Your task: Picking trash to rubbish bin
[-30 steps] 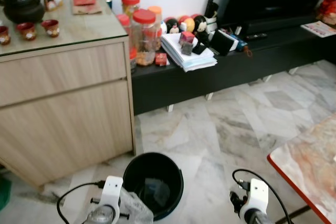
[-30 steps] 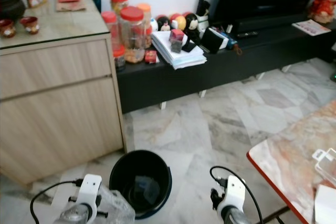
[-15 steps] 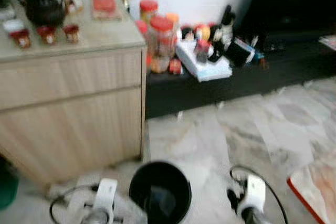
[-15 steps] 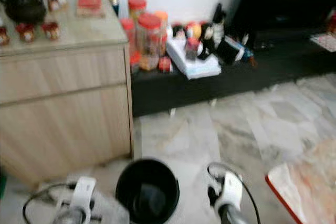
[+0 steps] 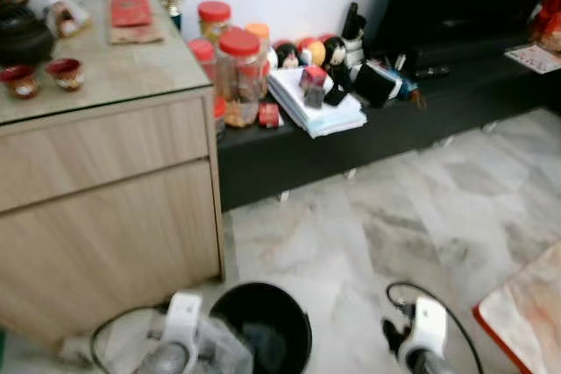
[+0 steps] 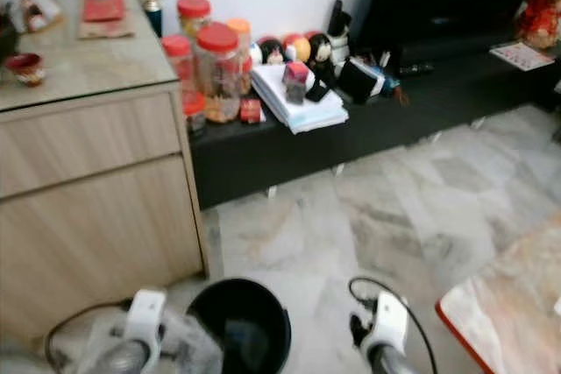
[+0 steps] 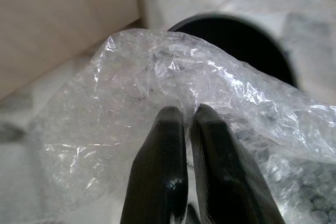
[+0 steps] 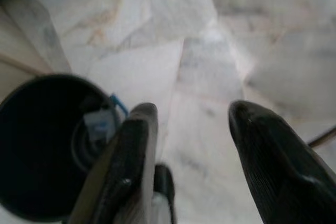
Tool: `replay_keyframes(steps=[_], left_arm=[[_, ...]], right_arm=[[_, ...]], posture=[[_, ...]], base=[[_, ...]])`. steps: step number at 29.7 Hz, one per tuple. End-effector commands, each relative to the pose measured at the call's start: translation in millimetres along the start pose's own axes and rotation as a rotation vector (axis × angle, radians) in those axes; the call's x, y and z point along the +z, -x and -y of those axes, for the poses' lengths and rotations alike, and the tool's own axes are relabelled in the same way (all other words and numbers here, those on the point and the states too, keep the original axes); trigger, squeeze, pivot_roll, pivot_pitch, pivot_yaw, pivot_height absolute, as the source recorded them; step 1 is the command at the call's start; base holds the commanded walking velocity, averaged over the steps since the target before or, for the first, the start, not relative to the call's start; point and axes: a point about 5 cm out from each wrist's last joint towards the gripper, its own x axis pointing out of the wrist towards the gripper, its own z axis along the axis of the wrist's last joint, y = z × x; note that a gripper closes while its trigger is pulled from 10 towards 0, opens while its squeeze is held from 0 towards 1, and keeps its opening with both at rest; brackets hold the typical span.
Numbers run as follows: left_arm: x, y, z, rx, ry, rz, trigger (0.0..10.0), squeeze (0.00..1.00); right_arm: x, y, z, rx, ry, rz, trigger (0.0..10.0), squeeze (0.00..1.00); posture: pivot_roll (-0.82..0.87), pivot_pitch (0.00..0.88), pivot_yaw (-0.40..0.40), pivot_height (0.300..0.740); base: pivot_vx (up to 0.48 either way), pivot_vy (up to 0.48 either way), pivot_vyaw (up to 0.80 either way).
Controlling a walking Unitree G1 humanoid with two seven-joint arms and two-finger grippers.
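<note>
While the left pincer [image 7: 189, 116] pinches it, the crinkled clear plastic wrap [image 7: 157, 77] hangs beside the black bin [image 5: 260, 330].

Open marble floor [image 5: 412, 208] spreads across the middle and right of the frame, the widest room to move. At lower centre a black bin [image 5: 261, 335] stands with its mouth open upward, and crumpled clear plastic [image 7: 157, 93] hangs just beside its rim. A wooden cabinet [image 5: 105, 208] walls off the left, close behind the bin. A low black shelf [image 5: 386, 120] crowded with jars and papers bars the far side. A table corner [image 5: 521, 321] juts in at lower right.
</note>
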Motion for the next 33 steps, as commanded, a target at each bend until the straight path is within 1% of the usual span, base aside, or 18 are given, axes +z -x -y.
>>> replay_keyframes(steps=[1, 2, 4, 7, 8, 9, 13, 15, 17, 18, 19, 20, 21, 22, 26, 27, 30, 33], left_arm=[[-0.1, 0.7, -8.5, 0.02, 0.037, 0.006, 10.0, 0.0], [-0.1, 0.7, -8.5, 0.02, 0.037, 0.006, 10.0, 0.0], [10.5, -1.5, -10.0, 0.019, 0.063, 0.035, 10.0, 0.0], [30.3, -4.9, -10.7, 0.01, 0.097, 0.089, 10.0, 0.0], [40.8, -6.6, -9.6, -0.001, 0.107, 0.114, 10.0, 0.0], [44.0, -7.1, -9.0, -0.005, 0.108, 0.121, 10.0, 0.0], [58.8, -9.2, -3.8, -0.029, 0.096, 0.149, 10.0, 0.0], [68.7, -10.3, 2.0, -0.054, 0.088, 0.171, 10.0, 0.0], [75.1, -10.9, 6.7, -0.071, 0.081, 0.187, 10.0, 0.0], [75.1, -10.9, 6.7, -0.071, 0.081, 0.187, 10.0, 0.0], [80.1, -11.4, 11.3, -0.087, 0.075, 0.194, 10.0, 0.0], [82.2, -11.5, 13.3, -0.094, 0.074, 0.197, 10.0, 0.0], [85.1, -11.7, 18.1, -0.109, 0.069, 0.202, 10.0, 0.0], [85.1, -11.7, 18.1, -0.109, 0.069, 0.202, 10.0, 0.0], [84.9, -11.7, 25.5, -0.131, 0.051, 0.201, 10.0, 0.0], [84.9, -11.7, 25.5, -0.131, 0.051, 0.201, 10.0, 0.0], [84.6, -11.5, 29.7, -0.147, 0.053, 0.203, 10.0, 0.0], [84.1, -11.3, 38.0, -0.179, 0.062, 0.196, 10.0, 0.0]], right_arm=[[1.8, 0.1, 2.2, -0.001, 0.026, 0.0, 10.0, 0.0], [1.8, 0.1, 2.2, -0.001, 0.026, 0.0, 10.0, 0.0], [11.0, -1.1, 3.9, 0.002, 0.059, 0.026, 10.0, 0.0], [32.7, -3.5, 6.2, 0.009, 0.071, 0.09, 10.0, 0.0], [46.9, -5.1, 4.7, 0.029, 0.092, 0.128, 10.0, 0.0], [51.8, -5.5, 3.7, 0.039, 0.1, 0.142, 10.0, 0.0], [79.0, -8.0, -8.3, 0.136, 0.139, 0.212, 10.0, 0.0], [90.7, -9.6, -24.5, 0.242, 0.207, 0.221, 10.0, 0.0], [94.8, -10.2, -37.3, 0.326, 0.261, 0.213, 10.0, 0.0], [94.8, -10.2, -37.3, 0.326, 0.261, 0.213, 10.0, 0.0], [97.3, -10.8, -48.6, 0.385, 0.307, 0.201, 10.0, 0.0], [98.3, -10.9, -53.3, 0.41, 0.325, 0.195, 10.0, 0.0], [99.1, -10.8, -64.2, 0.468, 0.363, 0.186, 10.0, 0.0], [99.1, -10.8, -64.2, 0.468, 0.363, 0.186, 10.0, 0.0], [97.9, -9.9, -80.2, 0.551, 0.403, 0.179, 10.0, 0.0], [97.9, -9.9, -80.2, 0.551, 0.403, 0.179, 10.0, 0.0], [96.5, -9.0, -89.5, 0.598, 0.416, 0.177, 10.0, 0.0], [90.6, -7.4, -96.6, 0.657, 0.454, 0.158, 10.0, 0.0]], posture=[[0.02, 0.073, -0.126, 0.74], [0.02, 0.073, -0.126, 0.74], [0.02, 0.074, -0.128, 0.74], [0.02, 0.074, -0.128, 0.74], [0.01, 0.076, -0.126, 0.74], [0.01, 0.076, -0.127, 0.74], [-0.01, 0.079, -0.126, 0.74], [-0.02, 0.083, -0.127, 0.74], [-0.02, 0.087, -0.128, 0.74], [-0.02, 0.087, -0.128, 0.74], [-0.03, 0.092, -0.13, 0.74], [-0.03, 0.092, -0.13, 0.74], [-0.03, 0.098, -0.13, 0.74], [-0.03, 0.098, -0.13, 0.74], [-0.05, 0.108, -0.128, 0.74], [-0.05, 0.108, -0.128, 0.74], [-0.06, 0.113, -0.131, 0.74], [-0.08, 0.122, -0.135, 0.74]], base=[[0.0, 0.0, 0.0], [0.0, 0.0, 0.0], [0.0, 0.0, 0.0], [0.0, 0.0, 0.0], [0.0, 0.0, 0.0], [0.0, 0.0, 0.0], [0.0, 0.0, 0.0], [0.0, 0.0, 0.0], [0.0, 0.0, 0.0], [0.0, 0.0, 0.0], [0.0, 0.0, 0.0], [0.0, 0.0, 0.0], [0.0, 0.0, 0.0], [0.0, 0.0, 0.0], [0.0, 0.0, 0.0], [0.0, 0.0, 0.0], [0.0, 0.0, 0.0], [0.0, 0.0, 0.0]])
